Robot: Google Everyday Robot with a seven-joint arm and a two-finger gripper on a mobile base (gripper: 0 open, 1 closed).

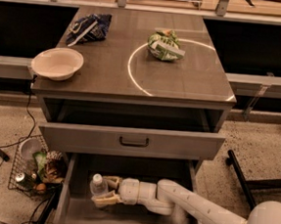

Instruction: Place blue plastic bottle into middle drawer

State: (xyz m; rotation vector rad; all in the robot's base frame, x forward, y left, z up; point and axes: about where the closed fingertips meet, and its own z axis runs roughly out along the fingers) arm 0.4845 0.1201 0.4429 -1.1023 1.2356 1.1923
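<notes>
The blue plastic bottle (97, 186), clear with a white cap, stands about upright inside the middle drawer (124, 216), the wide, deep grey drawer pulled out at the bottom of the cabinet. My gripper (103, 190) reaches in from the right on a white arm, low inside the drawer. Its tan fingers (107, 198) sit on either side of the bottle and are shut on it. The bottle's base is hidden, so I cannot tell whether it touches the drawer floor.
The shallower drawer with a dark bar handle (133, 142) is pulled out above and overhangs the back of the middle drawer. On the cabinet top are a white bowl (57, 63), a dark blue snack bag (89, 27) and a green bag (164, 46). A wire basket of items (34, 169) stands on the floor at left.
</notes>
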